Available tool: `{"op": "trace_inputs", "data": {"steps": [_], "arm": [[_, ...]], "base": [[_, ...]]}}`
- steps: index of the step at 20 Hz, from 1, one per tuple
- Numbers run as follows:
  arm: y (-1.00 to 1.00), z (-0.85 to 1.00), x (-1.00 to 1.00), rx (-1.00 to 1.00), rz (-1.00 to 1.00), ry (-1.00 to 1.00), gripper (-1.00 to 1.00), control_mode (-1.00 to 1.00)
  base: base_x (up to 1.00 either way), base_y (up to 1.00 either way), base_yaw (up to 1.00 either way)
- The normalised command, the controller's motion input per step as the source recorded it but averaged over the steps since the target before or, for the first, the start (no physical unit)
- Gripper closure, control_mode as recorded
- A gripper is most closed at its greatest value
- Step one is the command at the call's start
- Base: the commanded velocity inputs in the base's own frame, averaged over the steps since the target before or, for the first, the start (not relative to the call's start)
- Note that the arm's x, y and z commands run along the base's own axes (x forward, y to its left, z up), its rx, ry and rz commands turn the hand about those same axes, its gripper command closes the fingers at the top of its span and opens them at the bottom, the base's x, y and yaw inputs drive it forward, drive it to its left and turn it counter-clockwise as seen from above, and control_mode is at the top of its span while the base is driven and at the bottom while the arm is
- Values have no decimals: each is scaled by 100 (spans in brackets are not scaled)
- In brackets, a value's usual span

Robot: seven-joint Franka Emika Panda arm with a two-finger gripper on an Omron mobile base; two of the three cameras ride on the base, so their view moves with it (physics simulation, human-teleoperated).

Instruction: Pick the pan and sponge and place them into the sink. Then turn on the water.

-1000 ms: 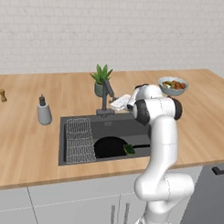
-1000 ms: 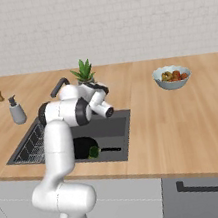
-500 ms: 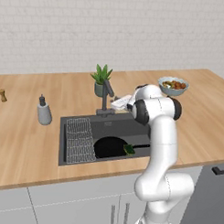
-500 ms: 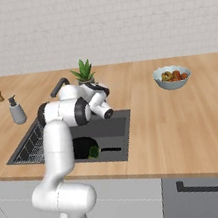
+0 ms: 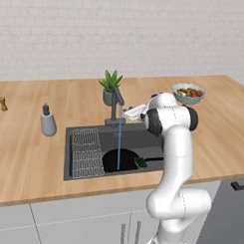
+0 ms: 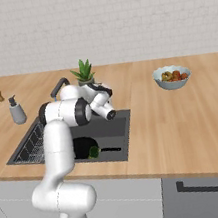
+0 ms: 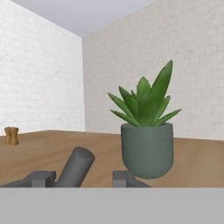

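The black pan (image 5: pixel 118 161) lies in the dark sink (image 5: pixel 72 174), its thin handle pointing right. Against the pan's right edge rests the green sponge (image 5: pixel 141 163). A thin light-blue stream of water (image 5: pixel 119 141) falls from the faucet (image 5: pixel 116 105) onto the pan. My gripper (image 5: pixel 130 113) hovers just right of the faucet, above the sink's back rim. In the hand view my gripper (image 7: pixel 81 178) is open, and the faucet's grey lever (image 7: pixel 77 167) rises between its fingertips (image 7: pixel 42 177). From the right, the pan (image 6: pixel 83 147) and sponge (image 6: pixel 94 152) show in the sink (image 6: pixel 126 131).
A potted plant (image 5: pixel 110 88) stands behind the faucet, close ahead of the hand (image 7: pixel 147 148). A wire rack (image 5: pixel 87 152) fills the sink's left side. A soap dispenser (image 5: pixel 47 122) stands left of the sink, a fruit bowl (image 5: pixel 188 93) at the far right, small shakers (image 5: pixel 2 104) far left.
The hand stays by the faucet with barely any shift. Pan and sponge lie where they were.
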Motion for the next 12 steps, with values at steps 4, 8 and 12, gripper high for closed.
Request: {"op": "trace_inputs", "data": {"steps": [4, 8, 12], "arm": [[-56, -22, 0, 0, 0, 0, 100, -100], [-24, -9, 0, 0, 0, 0, 100, -100], [-16, -2, 0, 0, 0, 0, 100, -100]], "base": [[0, 0, 0], [0, 0, 0], [0, 0, 0]]}}
